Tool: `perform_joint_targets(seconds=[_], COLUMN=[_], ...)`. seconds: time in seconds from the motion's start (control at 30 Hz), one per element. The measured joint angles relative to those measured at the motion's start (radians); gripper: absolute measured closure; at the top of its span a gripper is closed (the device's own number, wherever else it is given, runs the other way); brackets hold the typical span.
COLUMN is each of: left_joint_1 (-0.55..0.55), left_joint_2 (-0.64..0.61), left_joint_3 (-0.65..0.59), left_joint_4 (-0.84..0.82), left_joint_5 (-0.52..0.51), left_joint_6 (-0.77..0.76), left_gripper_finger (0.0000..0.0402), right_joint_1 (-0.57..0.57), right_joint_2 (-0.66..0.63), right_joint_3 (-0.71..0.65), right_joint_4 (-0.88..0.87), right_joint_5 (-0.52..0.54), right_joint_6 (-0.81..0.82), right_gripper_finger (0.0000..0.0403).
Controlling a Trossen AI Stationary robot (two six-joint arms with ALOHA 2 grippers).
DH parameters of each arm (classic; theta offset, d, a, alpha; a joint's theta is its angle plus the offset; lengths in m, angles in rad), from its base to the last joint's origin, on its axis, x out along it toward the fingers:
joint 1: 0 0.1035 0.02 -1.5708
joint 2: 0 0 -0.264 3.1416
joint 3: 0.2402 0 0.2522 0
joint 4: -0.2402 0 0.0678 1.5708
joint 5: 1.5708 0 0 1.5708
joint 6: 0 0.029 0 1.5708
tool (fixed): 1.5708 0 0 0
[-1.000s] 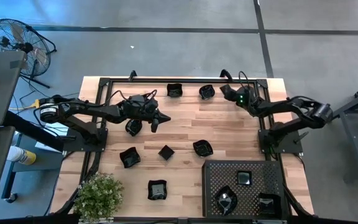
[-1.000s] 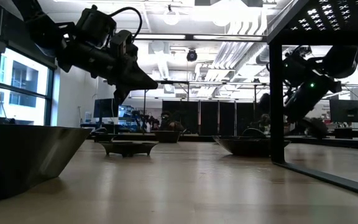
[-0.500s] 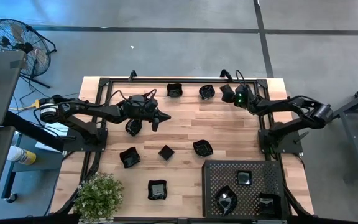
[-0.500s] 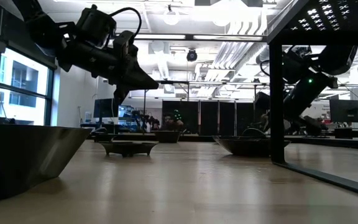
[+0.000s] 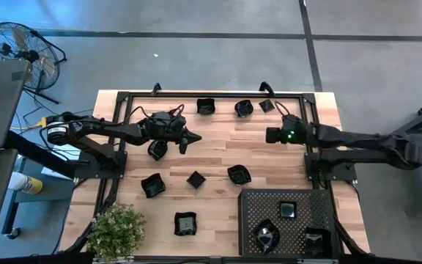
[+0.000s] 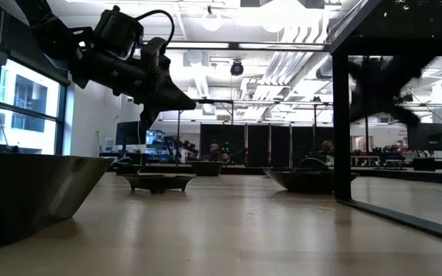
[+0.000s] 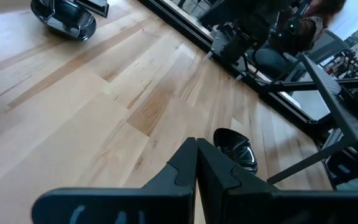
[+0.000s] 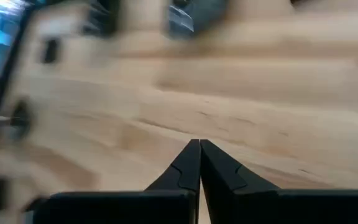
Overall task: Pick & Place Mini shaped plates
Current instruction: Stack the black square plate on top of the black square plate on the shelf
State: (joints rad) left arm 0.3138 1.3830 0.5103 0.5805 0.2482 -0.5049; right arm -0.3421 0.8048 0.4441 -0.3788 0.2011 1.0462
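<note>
High view: mini shaped plates (image 5: 195, 178) are being left scattered mid-frame.
Left gripper (image 5: 189, 141) and right gripper (image 5: 269, 135) are now closed, empty.

Potted plant (image 5: 116, 232) at table (image 5: 218, 147) corner; floor fan (image 5: 17, 45) beyond; perforated tray (image 5: 288, 227), likely metal.

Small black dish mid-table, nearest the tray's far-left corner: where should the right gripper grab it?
By the rim, probably from straight above. The dish sits flat and open side up on the wood, so its raised edge is the only part fingers can straddle. It stands apart from the tray and the neighboring dishes. The right gripper, now shut, must open first.
</note>
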Motion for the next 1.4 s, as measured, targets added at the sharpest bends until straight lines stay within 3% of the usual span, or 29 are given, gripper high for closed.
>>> perform_joint_targets(seconds=[0.17, 0.4, 0.57, 0.73, 0.87, 1.03, 1.23, 1.4], left_joint_1=[0.0, 0.0, 0.0, 0.0, 0.0, 0.0, 0.001, 0.001], left_joint_2=[0.0, 0.0, 0.0, 0.0, 0.0, 0.0, 0.0, 0.0], left_joint_3=[0.0, 0.0, 0.0, 0.0, 0.0, 0.0, 0.033, 0.107], left_joint_4=[-0.002, -0.006, -0.008, -0.007, -0.008, -0.008, -0.069, -0.18], left_joint_5=[-0.002, -0.006, -0.008, -0.008, -0.008, -0.005, -0.029, -0.036], left_joint_6=[0.0, 0.011, 0.012, 0.012, 0.006, -0.011, -0.038, 0.014], left_gripper_finger=[0.0401, 0.0401, 0.0401, 0.0401, 0.0401, 0.0401, 0.0401, 0.0401], right_joint_1=[-0.007, -0.281, -0.46, -0.54, -0.563, -0.548, -0.51, -0.488], right_joint_2=[0.033, 0.389, 0.66, 0.836, 0.908, 0.891, 0.742, 0.593], right_joint_3=[0.294, 0.704, 0.877, 0.978, 1.021, 1.01, 0.893, 0.7], right_joint_4=[-0.185, -0.45, -0.578, -0.666, -0.696, -0.687, -0.56, -0.473], right_joint_5=[0.054, -0.106, -0.172, -0.183, -0.224, -0.254, -0.262, -0.267], right_joint_6=[-0.142, -0.512, -0.7, -0.763, -0.76, -0.792, -0.775, -0.627], right_gripper_finger=[0.0401, 0.0402, 0.0402, 0.0402, 0.0402, 0.0403, 0.0403, 0.0403])
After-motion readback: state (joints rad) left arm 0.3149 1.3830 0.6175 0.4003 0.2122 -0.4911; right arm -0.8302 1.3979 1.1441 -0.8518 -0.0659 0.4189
